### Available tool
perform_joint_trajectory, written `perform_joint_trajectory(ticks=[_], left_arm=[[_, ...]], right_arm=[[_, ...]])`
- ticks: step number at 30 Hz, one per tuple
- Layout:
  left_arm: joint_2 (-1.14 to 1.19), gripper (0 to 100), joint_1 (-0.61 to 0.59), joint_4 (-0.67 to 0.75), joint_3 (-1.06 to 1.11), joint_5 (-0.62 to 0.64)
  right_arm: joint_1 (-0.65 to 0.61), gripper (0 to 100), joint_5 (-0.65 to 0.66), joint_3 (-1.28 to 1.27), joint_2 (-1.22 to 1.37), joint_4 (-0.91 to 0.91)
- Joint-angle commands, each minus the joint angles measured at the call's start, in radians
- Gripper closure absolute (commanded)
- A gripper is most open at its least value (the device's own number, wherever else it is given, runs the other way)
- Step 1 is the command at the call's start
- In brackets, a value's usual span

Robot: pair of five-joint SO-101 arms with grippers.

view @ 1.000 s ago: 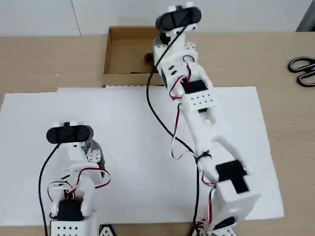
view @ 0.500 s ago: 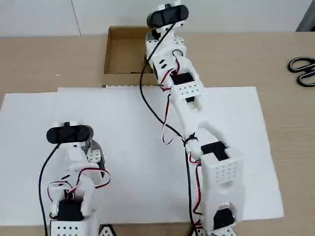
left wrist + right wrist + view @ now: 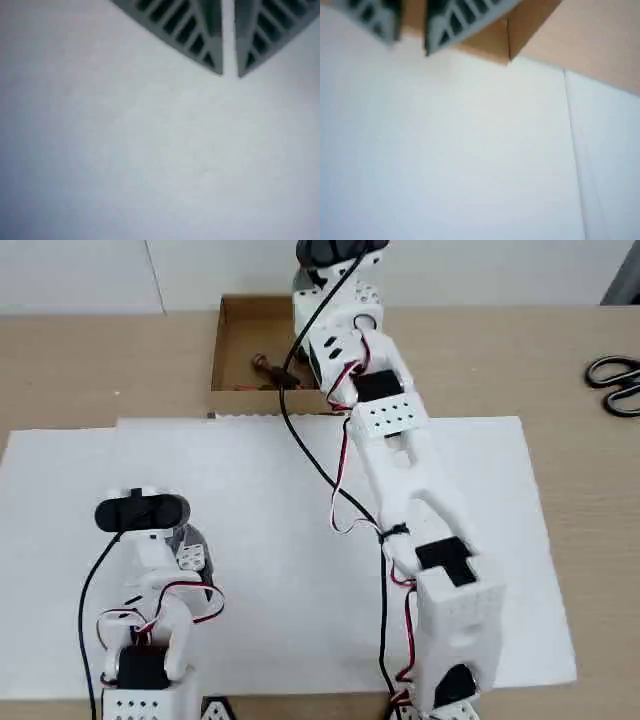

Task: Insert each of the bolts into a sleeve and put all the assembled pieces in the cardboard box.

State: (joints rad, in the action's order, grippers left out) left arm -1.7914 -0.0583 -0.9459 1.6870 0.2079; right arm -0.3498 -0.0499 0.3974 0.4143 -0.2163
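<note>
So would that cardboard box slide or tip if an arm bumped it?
Probably slide: the cardboard box has low, thin walls, so it's likely light. Tipping seems unlikely, since it sits wide and flat on the table.

The desk [image 3: 100,360] is pale wood and runs across the whole high view. A large white paper sheet [image 3: 250,540] covers most of its middle and near part, lying flat. Just beyond the sheet's far edge sits the open cardboard box [image 3: 232,340], resting on bare wood. A pair of black-handled scissors [image 3: 615,385] lies near the desk's right edge, well apart from the sheet and the box.
</note>
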Motion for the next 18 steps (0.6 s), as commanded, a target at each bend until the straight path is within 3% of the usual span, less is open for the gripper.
perform_joint_trajectory(ticks=[1,10,18], left_arm=[[-0.002,99,0.000,0.000,-0.033,0.005],[-0.002,99,0.000,0.000,-0.033,0.005],[-0.002,99,0.000,0.000,-0.033,0.005]], right_arm=[[-0.005,99.5,0.038,0.057,-0.127,-0.084],[0.018,99.6,0.035,0.057,-0.275,-0.297],[0.110,99.6,0.035,0.054,-0.487,-0.628]])
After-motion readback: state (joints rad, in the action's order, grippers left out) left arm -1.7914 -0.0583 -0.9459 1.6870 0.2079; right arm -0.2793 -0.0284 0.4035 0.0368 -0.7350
